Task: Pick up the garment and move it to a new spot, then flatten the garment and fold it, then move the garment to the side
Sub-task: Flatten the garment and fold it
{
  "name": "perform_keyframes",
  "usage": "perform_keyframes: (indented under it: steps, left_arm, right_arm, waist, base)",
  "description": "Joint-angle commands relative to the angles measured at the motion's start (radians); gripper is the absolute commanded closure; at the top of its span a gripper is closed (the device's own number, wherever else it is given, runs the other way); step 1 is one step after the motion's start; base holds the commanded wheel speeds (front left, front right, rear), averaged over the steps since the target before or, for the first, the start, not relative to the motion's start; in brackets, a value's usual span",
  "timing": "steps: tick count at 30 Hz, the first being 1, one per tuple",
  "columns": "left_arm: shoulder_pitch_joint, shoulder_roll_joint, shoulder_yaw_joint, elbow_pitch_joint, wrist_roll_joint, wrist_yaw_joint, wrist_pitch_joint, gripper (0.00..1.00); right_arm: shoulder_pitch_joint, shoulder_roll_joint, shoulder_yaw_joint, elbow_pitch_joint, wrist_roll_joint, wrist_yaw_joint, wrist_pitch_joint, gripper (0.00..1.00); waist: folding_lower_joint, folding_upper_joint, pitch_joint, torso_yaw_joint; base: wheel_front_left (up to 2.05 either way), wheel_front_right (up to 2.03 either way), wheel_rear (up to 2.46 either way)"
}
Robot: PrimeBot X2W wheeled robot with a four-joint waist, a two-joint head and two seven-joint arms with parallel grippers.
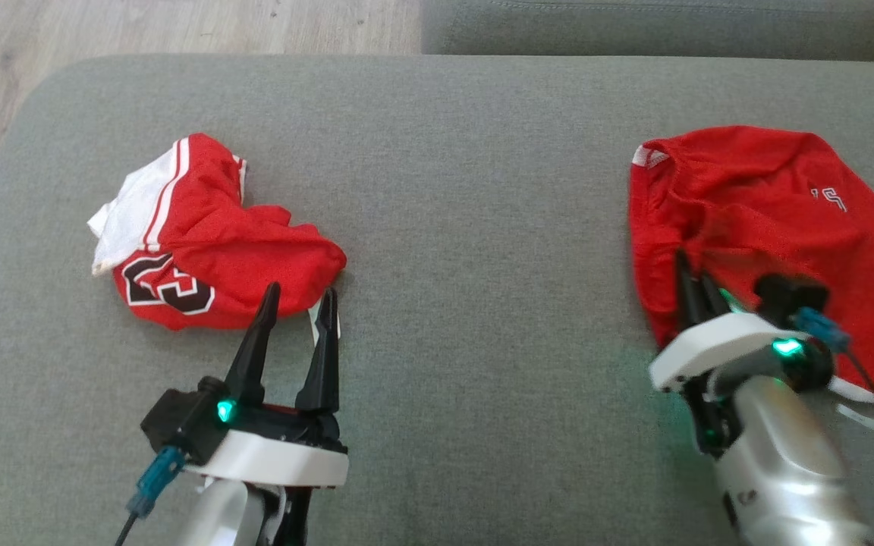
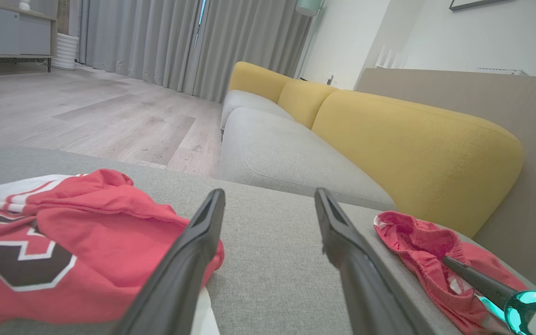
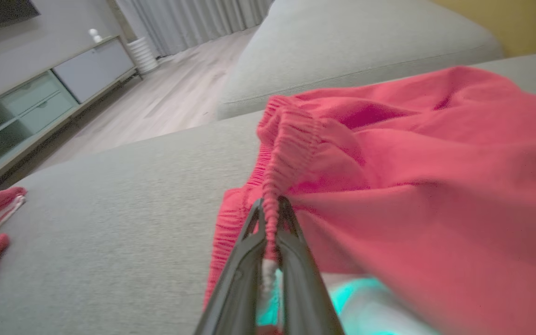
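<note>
Pinch of right gripper (image 3: pixel 271 203) on elastic hem of red garment (image 3: pixel 412 195): moving quickly; left gripper (image 1: pixel 299 297) spread wide

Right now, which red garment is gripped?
The right-hand garment: the right gripper pinches its elastic hem. The numbered garment lies ungripped.

A grey upholstered seat (image 1: pixel 482 167) spans the foreground, with pale wood flooring (image 2: pixel 110 116) beyond it. A sofa's yellow back cushions (image 2: pixel 412 153) rise behind its grey seat pads (image 2: pixel 277 158). Grey curtains (image 2: pixel 179 42) hang near a low cabinet (image 3: pixel 40 97).
</note>
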Motion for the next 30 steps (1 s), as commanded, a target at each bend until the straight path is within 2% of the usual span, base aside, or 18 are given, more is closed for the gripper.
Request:
perform_keyframes:
  steps: [1,11,18,19,20,25,30]
  left_arm:
    - [-0.047,0.0,0.028,-0.03,-0.005,0.001,-0.008,0.0]
    - [-0.049,0.0,0.03,-0.029,-0.006,0.001,-0.008,0.0]
    - [-0.048,0.0,0.03,-0.025,-0.011,0.001,-0.008,0.0]
    - [-0.047,0.0,0.032,-0.025,-0.011,0.001,-0.008,0.0]
    - [-0.045,0.0,0.034,-0.025,-0.011,0.001,-0.008,0.0]
    - [-0.038,0.0,0.05,-0.025,-0.01,0.001,-0.008,0.0]
    - [-0.032,0.0,0.067,-0.033,-0.01,0.001,-0.008,0.0]
  right_arm:
    - [-0.045,-0.001,0.069,-0.038,0.011,0.007,-0.023,1.0]
    - [-0.072,-0.001,0.375,-0.098,0.028,0.007,-0.027,1.0]
    - [-0.081,-0.001,0.602,-0.126,0.127,0.007,0.037,1.0]
    - [-0.083,-0.001,0.612,-0.121,0.134,0.007,0.043,0.77]
    - [-0.084,-0.001,0.618,-0.113,0.14,0.007,0.052,0.0]
    - [-0.087,-0.001,0.61,-0.095,0.149,0.007,0.053,0.0]
    - [-0.074,-0.004,0.511,-0.096,0.124,0.007,0.017,0.0]
  waist:
    - [-0.0001,0.0,0.001,0.002]
    - [-0.0001,0.0,0.003,0.01]
    - [-0.0001,0.0,-0.002,0.021]
    - [-0.0001,0.0,-0.003,0.021]
    - [-0.0001,0.0,-0.005,0.019]
    - [-0.0001,0.0,-0.013,0.003]
    - [-0.0001,0.0,-0.03,-0.033]
  base:
    - [0.0,0.0,0.0]
    - [0.0,0.0,0.0]
    - [0.0,0.0,0.0]
    - [0.0,0.0,0.0]
    - [0.0,0.0,0.0]
    - [0.0,0.0,0.0]
    - [0.0,0.0,0.0]
